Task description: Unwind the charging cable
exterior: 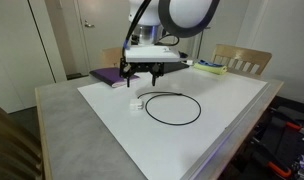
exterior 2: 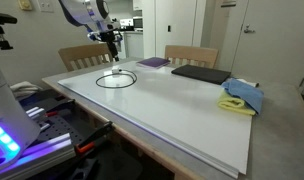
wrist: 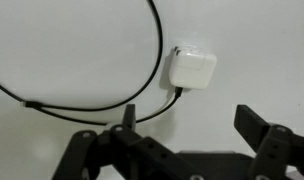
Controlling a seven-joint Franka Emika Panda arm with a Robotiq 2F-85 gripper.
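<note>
Charging cable [wrist: 82,106] lies on the white worktop [exterior: 232,100], wound in one round loop near a corner; white plug block [wrist: 190,70] sits at the loop's rim, cord running from it; far connector end lies against the cord. Hand [wrist: 189,118] hangs above the plug, clear of it; jaws spread wide, nothing held. Progress, as judged: nil so far, loop intact; remaining: descend, close on the plug or the cord beside it, draw the loop out straight across the bare worktop.
</note>
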